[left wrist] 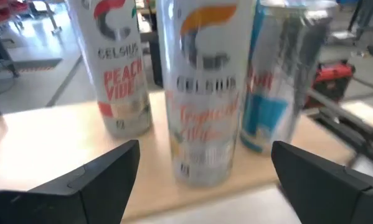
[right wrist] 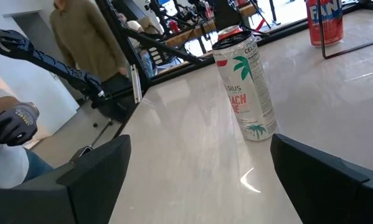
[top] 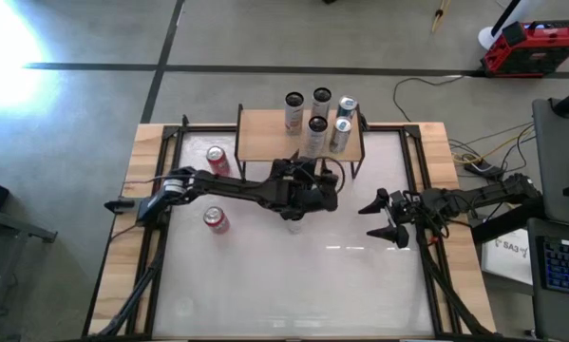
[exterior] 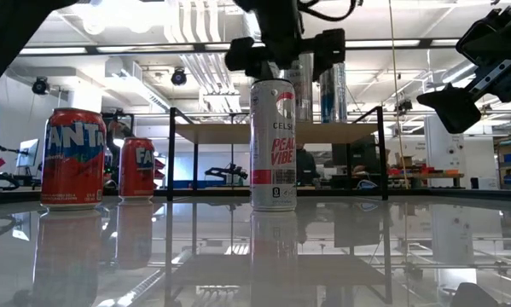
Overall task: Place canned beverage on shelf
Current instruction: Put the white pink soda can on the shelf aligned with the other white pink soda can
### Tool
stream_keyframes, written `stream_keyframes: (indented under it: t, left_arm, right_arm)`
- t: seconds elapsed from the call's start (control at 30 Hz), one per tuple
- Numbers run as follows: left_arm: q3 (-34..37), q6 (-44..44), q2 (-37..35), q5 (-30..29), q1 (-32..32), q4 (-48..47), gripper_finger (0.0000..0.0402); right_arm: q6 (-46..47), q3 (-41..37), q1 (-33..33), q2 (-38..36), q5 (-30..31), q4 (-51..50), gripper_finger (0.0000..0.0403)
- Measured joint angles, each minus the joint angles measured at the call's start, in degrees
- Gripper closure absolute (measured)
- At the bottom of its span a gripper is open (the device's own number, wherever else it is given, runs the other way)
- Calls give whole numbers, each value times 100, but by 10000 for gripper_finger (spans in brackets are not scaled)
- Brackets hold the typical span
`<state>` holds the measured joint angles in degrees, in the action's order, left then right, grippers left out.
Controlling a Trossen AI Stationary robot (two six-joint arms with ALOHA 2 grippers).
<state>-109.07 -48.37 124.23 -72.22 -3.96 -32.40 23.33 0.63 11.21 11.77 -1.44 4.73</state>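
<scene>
Left tool (top: 296, 211) hangs wide open over a tall white can (exterior: 273, 145) standing free on the tabletop (top: 293, 285), just before the shelf (top: 265, 133).
The low and right wrist views show the can untouched; the left wrist view shows cans (left wrist: 202, 93) crowding the shelf's right part, its left bare. Right tool (top: 384, 217) waits open, nearby.

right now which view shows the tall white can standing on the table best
The low view: the tall white Celsius can stands upright on the glossy table, label readable, the left gripper just above its top. The right wrist view shows it whole but angled. In the high view the left arm covers it; the left wrist view shows only cans on the shelf.
</scene>
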Motion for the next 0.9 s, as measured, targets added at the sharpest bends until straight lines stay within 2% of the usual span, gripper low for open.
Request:
stream_keyframes:
  t: [0.13, 0.2, 0.37, 0.53, 0.63, 0.9]
  left_arm:
    - [-349, -877, -29, 317, -208, -1237, 54]
    - [-659, -1360, -29, 655, -264, -2051, 54]
    - [-1483, -1982, -1, 2382, -249, -3698, 54]
    - [-2057, -2038, 24, 3976, -188, -4248, 54]
    - [-2200, -2287, 24, 4570, -152, -4401, 54]
    - [-2241, -3705, 30, 5936, -127, -5273, 54]
  right_arm:
    - [0, 0, 1, 0, 0, 2, 33]
    - [0, 1, 1, 0, 0, 0, 33]
    - [0, 2, 2, 0, 0, 1, 33]
    - [0, 2, 2, 0, 0, 0, 33]
    - [0, 1, 0, 0, -2, 1, 33]
    - [0, 2, 2, 0, 0, 1, 33]
